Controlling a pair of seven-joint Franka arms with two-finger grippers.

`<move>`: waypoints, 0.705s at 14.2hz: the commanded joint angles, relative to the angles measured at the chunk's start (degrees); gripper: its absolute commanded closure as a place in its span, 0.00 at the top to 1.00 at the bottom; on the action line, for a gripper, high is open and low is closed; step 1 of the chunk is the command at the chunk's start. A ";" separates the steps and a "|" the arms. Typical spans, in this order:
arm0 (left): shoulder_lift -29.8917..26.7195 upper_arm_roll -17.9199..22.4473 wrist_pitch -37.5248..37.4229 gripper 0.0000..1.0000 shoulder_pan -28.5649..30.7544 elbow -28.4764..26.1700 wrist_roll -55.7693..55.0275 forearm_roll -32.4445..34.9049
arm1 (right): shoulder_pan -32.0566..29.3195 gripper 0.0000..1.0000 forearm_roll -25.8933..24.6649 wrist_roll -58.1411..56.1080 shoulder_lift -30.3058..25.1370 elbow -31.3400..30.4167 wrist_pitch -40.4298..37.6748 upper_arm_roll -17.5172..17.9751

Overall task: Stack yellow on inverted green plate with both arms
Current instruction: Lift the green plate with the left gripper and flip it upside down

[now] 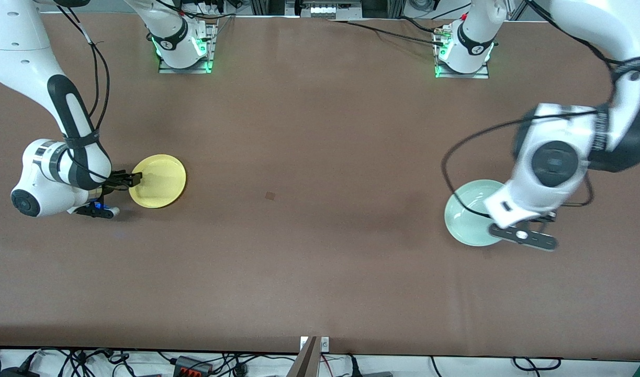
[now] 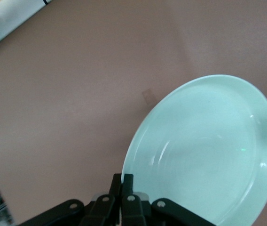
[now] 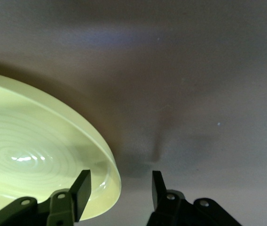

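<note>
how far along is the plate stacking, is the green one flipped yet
Early. Nothing is stacked, and the green plate sits at the left arm's end of the table, hollow side up, so not flipped. In hand: the left end effector is shut on its rim, and the right end effector straddles the yellow plate's rim with its fingers apart. Left: flip the green plate, carry the yellow plate across and set it on top.

A broad, flat brown table [image 1: 309, 251] fills the scene. A small, darker brown square mark [image 1: 270, 196] sits near the table's middle. Tangled black cables [image 1: 89, 361] lie just off the table's edge nearest the front camera.
</note>
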 commanded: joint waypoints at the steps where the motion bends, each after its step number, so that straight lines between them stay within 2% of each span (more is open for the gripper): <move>1: 2.55 1.01 -6.92 0.01 -7.43 1.54 -10.20 8.97 | -0.75 0.32 0.93 -1.25 -0.19 -0.38 0.12 0.53; 3: 5.35 1.18 -11.83 0.01 -12.78 3.37 -16.97 14.76 | -0.58 0.05 0.85 -1.25 -0.19 -0.12 -0.23 0.62; 4: 7.46 1.27 -15.08 0.01 -14.99 5.39 -20.14 16.53 | -0.58 0.00 0.93 -1.17 -0.19 -0.12 -0.23 0.71; 8: 15.46 1.71 -24.23 0.01 -25.45 12.60 -28.67 23.57 | -0.58 0.00 2.34 -1.17 -0.71 0.23 -0.67 0.97; 10: 17.32 1.71 -26.01 0.01 -28.53 13.41 -33.15 25.68 | -0.49 0.00 2.25 -1.25 -1.85 2.07 -2.07 0.97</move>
